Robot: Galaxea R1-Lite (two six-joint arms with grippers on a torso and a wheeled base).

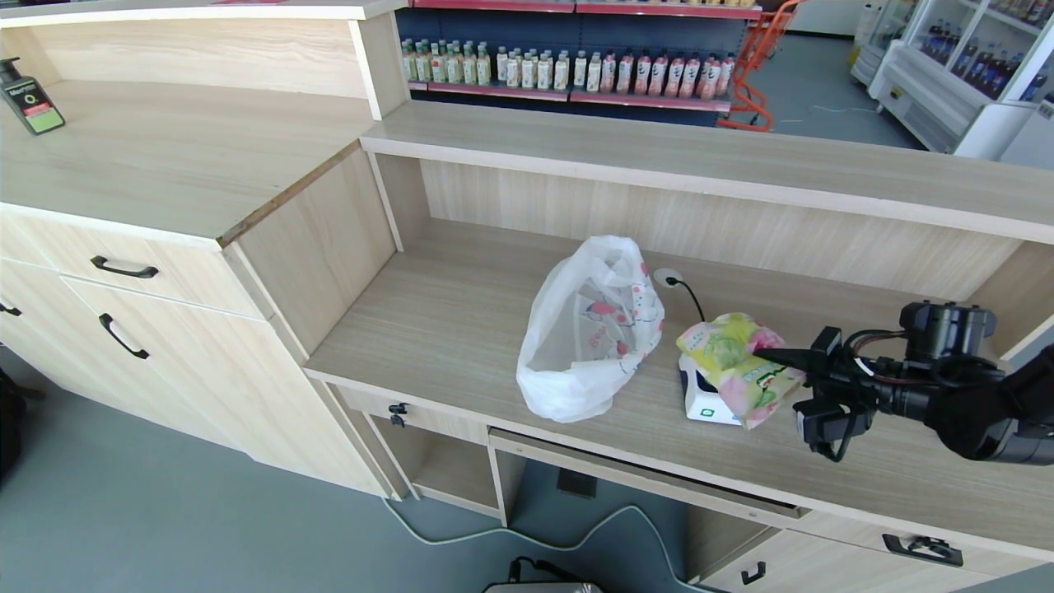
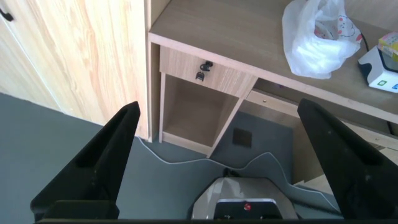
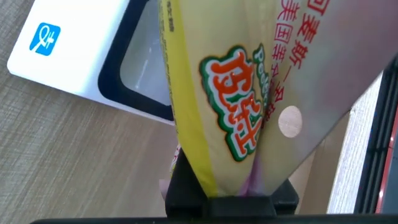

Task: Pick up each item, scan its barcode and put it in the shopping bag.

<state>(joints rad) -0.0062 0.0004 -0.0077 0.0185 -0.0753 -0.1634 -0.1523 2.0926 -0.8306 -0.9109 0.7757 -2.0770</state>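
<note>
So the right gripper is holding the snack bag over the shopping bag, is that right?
Not quite. The right gripper is holding the snack bag over the scanner, not over the shopping bag, which lies beside it. The head view shows this.

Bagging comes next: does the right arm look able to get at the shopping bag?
Probably yes: the right gripper holds the snack packet over the scanner, which stands right beside the open shopping bag; nothing taller stands between.

Shop — checkout counter (image 1: 461,321), drink shelves (image 1: 568,74), fridges (image 1: 955,74).
</note>
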